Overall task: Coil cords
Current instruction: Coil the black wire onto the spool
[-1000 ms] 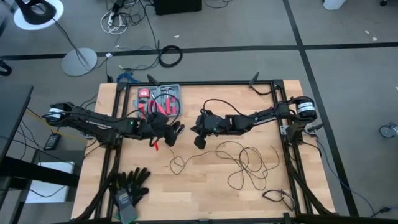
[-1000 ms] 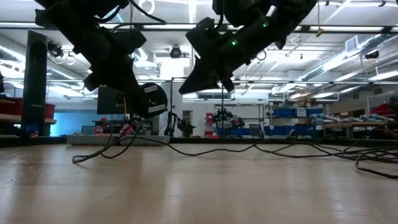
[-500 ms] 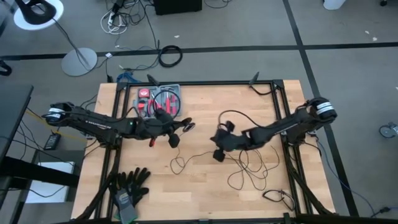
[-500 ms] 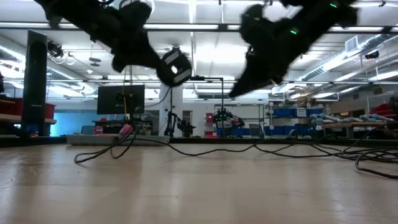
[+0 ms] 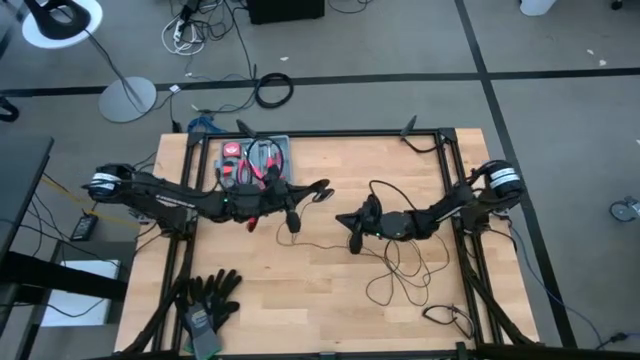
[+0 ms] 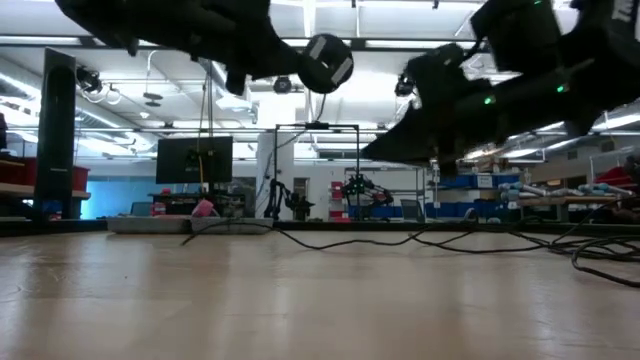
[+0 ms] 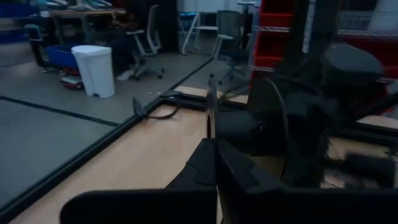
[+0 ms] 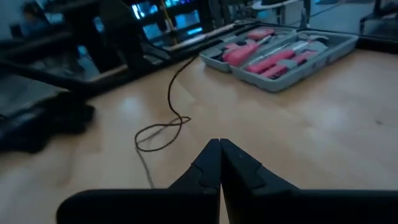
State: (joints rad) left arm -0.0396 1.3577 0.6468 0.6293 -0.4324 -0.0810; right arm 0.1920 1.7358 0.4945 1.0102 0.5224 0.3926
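Note:
The cords are one thin black wire lying in loose loops point(image 5: 400, 268) on the wooden table's right half. A strand runs left from the loops toward its round black puck point(image 5: 322, 188). My left gripper point(image 5: 300, 197) is shut and holds that puck end up above the table's middle; the puck point(image 6: 328, 62) shows high in the low view. My right gripper point(image 5: 347, 228) is shut on nothing. It hovers low beside the loops, pointing toward the table's left. In its wrist view a small loop of the wire point(image 8: 163, 132) lies on the wood ahead of the gripper point(image 8: 219, 148). My left gripper pinches the wire right at its puck end point(image 7: 212, 115) between its two shut fingers, which lie about level and point toward the table's right. The puck point(image 7: 270, 121) sticks out beyond the fingertips, lifted clear of the table. The rest of the wire trails down slack to the wood.
A grey tray of pink tools point(image 5: 255, 160) stands at the far edge behind my left arm. A pair of black gloves point(image 5: 210, 295) lies at the near left. A pair of glasses lies at the near right corner. A dark metal frame point(image 5: 330, 133) rims the table.
My left gripper has risen and gone toward the table's right, tipping up to level and carrying the puck higher. The small loop of wire near the table's middle has been drawn out. My right gripper has drawn back toward the table's right and sunk lower, staying shut.

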